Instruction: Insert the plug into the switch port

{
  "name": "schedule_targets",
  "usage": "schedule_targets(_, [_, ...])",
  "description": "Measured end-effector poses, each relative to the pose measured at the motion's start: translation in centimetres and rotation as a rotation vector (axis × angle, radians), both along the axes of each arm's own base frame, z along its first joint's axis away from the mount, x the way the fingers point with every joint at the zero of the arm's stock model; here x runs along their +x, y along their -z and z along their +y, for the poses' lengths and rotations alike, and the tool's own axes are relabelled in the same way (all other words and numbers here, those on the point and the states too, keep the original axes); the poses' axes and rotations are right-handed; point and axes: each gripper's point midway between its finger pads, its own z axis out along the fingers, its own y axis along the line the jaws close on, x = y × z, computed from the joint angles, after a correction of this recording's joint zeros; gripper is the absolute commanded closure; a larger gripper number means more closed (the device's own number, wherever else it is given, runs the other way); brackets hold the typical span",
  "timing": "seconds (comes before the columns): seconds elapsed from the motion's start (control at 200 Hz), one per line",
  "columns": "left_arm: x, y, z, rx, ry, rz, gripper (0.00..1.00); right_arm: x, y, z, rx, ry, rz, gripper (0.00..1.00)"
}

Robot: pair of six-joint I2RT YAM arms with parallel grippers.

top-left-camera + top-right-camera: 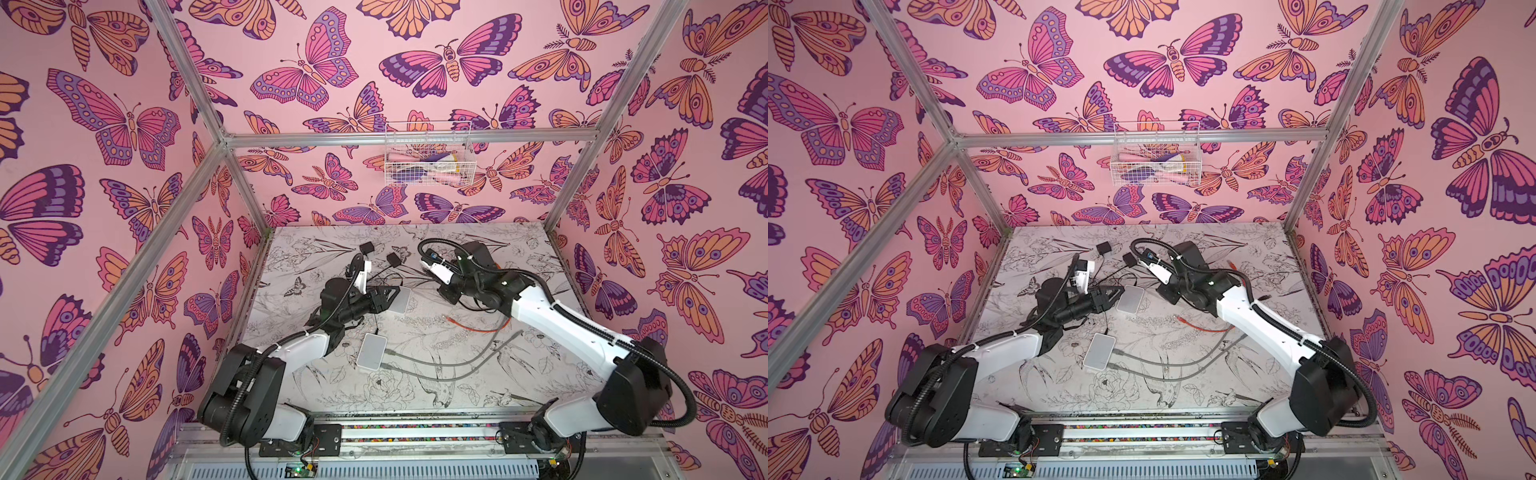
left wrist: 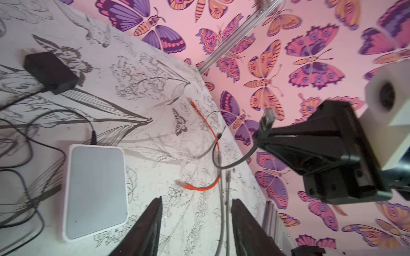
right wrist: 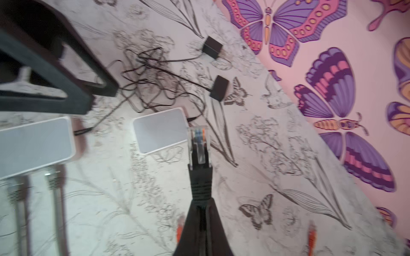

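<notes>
My right gripper (image 3: 200,206) is shut on the black boot of a cable. Its clear plug (image 3: 198,144) sticks out past the fingertips, in the air above the table. A white switch (image 3: 159,130) lies flat just beyond the plug, and its port does not show. In both top views this switch (image 1: 400,300) sits mid-table beside my left gripper (image 1: 388,293). The left gripper (image 2: 196,206) is open over bare table with nothing between its fingers, and the switch (image 2: 95,190) is off to one side. The left wrist view also shows the right gripper (image 2: 259,135) holding the plug (image 2: 269,115).
A second white switch (image 1: 371,351) nearer the front has two grey cables (image 1: 449,361) plugged in. An orange cable (image 1: 469,326) lies right of centre. Two black adapters (image 1: 367,248) with tangled thin leads lie at the back. A wire basket (image 1: 428,153) hangs on the back wall.
</notes>
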Motion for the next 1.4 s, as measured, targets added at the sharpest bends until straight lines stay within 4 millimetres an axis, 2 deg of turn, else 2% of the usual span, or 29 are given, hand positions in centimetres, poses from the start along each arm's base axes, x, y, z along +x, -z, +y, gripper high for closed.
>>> schedule_targets(0.085, [0.7, 1.2, 0.6, 0.09, -0.031, 0.031, 0.51, 2.1, 1.6, -1.0, -0.099, 0.023, -0.007, 1.0])
schedule_targets(0.23, [1.9, 5.5, 0.9, 0.226, -0.042, 0.138, 0.53, 4.5, 6.8, -1.6, -0.248, 0.02, 0.097, 1.0])
schedule_targets(0.331, [2.3, 8.6, 0.9, 0.302, -0.035, 0.213, 0.53, 4.5, 10.1, -1.5, -0.307, -0.005, 0.181, 1.0])
schedule_targets(0.441, [2.8, 10.3, 0.8, 0.368, -0.03, 0.25, 0.53, 3.6, 12.6, -1.5, -0.338, -0.033, 0.254, 1.0])
schedule_targets(0.641, [5.6, 10.5, -0.2, 0.425, -0.017, 0.244, 0.53, 2.8, 13.8, -0.5, -0.341, -0.078, 0.284, 1.0])
schedule_targets(0.762, [6.5, 11.2, -0.7, 0.453, -0.007, 0.257, 0.54, 2.5, 14.7, -0.1, -0.344, -0.092, 0.301, 1.0])
schedule_targets(1.037, [6.4, 14.4, -0.3, 0.531, -0.001, 0.347, 0.5, 2.2, 15.4, -0.2, -0.349, -0.096, 0.311, 1.0])
schedule_targets(1.398, [6.8, 14.2, 0.1, 0.558, -0.018, 0.35, 0.47, 2.2, 17.7, 0.2, -0.36, -0.108, 0.34, 1.0])
